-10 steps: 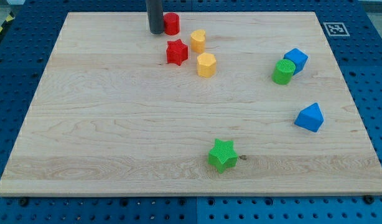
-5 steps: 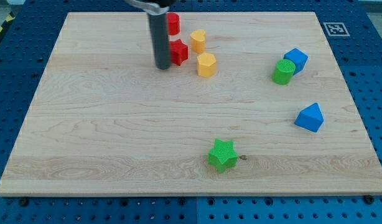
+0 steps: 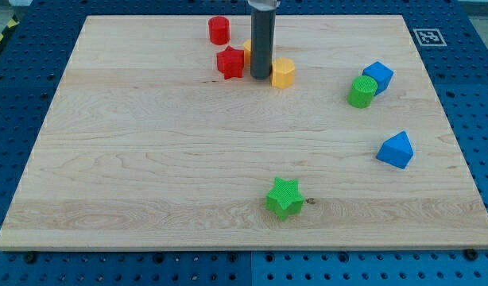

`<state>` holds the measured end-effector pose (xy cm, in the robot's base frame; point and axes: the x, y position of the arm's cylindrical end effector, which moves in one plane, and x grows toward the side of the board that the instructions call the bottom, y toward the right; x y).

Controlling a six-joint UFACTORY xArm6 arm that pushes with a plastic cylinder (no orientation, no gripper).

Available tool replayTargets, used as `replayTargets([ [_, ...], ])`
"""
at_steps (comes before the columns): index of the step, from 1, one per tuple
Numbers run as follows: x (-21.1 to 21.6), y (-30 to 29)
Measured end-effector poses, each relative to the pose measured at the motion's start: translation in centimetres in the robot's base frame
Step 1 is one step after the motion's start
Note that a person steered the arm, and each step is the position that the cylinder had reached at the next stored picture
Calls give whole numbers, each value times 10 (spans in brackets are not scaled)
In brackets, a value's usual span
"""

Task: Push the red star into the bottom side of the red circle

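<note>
the rod (image 3: 261, 36) runs off the view's top and hides most of a yellow block (image 3: 248, 52).

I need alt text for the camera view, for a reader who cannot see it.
My tip rests between the red star and a yellow block, below the red circle. Further right sit a green cylinder and two blue blocks; a green star lies near the bottom.
</note>
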<state>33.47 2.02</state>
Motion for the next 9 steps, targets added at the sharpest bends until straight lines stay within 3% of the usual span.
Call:
replayTargets([
  [1,-13,-19],
  [3,35,-1],
  [4,28,-22],
  [5,-12,-33],
  [7,10,-32],
  [8,4,-57],
  [9,-27,-64],
])
